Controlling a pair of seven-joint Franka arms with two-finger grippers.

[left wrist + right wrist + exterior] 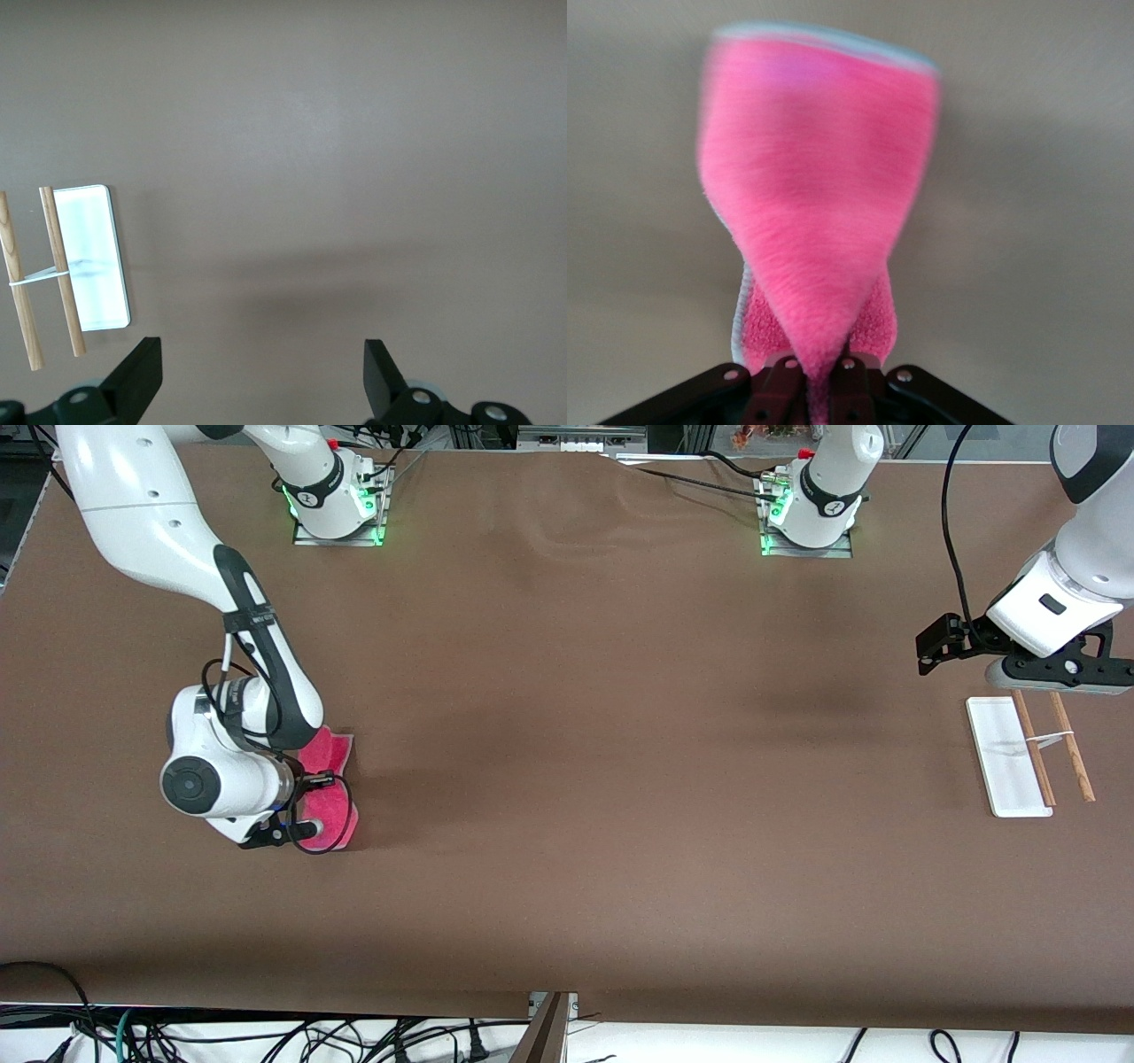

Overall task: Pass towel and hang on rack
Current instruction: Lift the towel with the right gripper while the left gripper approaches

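Table [567, 779]: covered edge to edge by a brown cloth, faintly creased near the top edge. Cables [266, 1036]: tangled on a white floor strip below the bottom edge. Metal frame parts [567, 438]: seen past the top edge.

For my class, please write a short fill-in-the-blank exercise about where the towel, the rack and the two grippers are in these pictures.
1. The right gripper has its jaws ____ on the pink towel.
2. The left gripper hangs near the rack with its jaws ____.
3. The rack has a flat white base and ____ thin wooden rods.
4. The towel is at the ____ arm's end of the table.

Missing words: shut; open; two; right
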